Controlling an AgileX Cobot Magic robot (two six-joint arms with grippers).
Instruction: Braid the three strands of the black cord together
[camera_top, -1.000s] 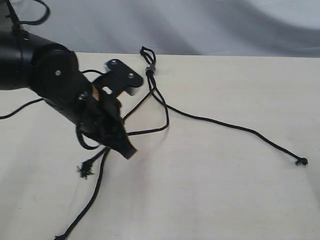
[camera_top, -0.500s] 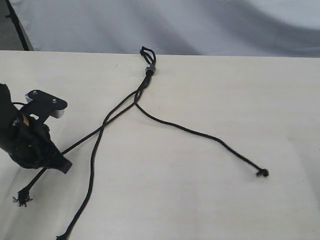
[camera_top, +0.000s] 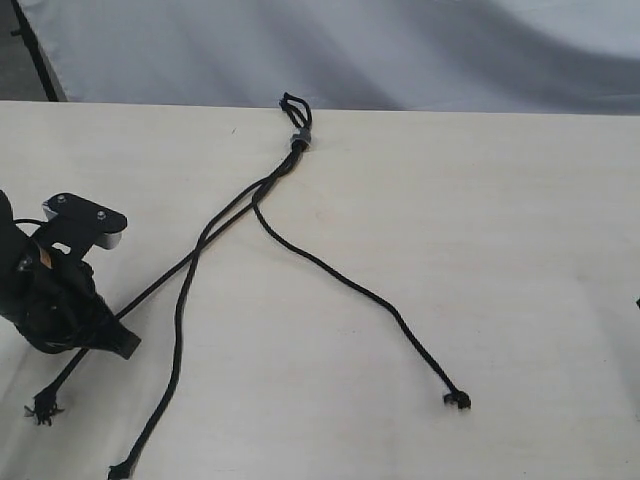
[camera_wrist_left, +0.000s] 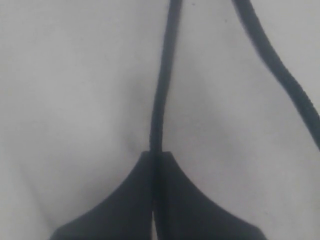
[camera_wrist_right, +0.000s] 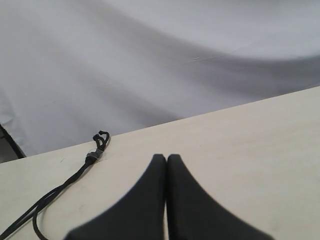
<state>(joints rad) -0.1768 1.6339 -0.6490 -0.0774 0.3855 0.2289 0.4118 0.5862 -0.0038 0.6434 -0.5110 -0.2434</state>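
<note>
One strand (camera_wrist_left: 159, 100) sits clenched in the left hand (camera_top: 120, 342), freshly dragged across the second strand (camera_top: 178, 340) beside it, third strand (camera_top: 375, 300) swung nearer on the tabletop (camera_top: 500, 200), right hand (camera_wrist_right: 166, 160) clenched empty: probably first crossover only.

- Pale cream counter (camera_top: 520, 250) spreads across the whole view, matte and smooth
- Right behind it, a grey-white cloth backdrop (camera_top: 420, 50), soft folds, broad shadows
- Thin dark slanted bar (camera_top: 35, 55) at the backdrop's left edge
- Light soft and even
</note>
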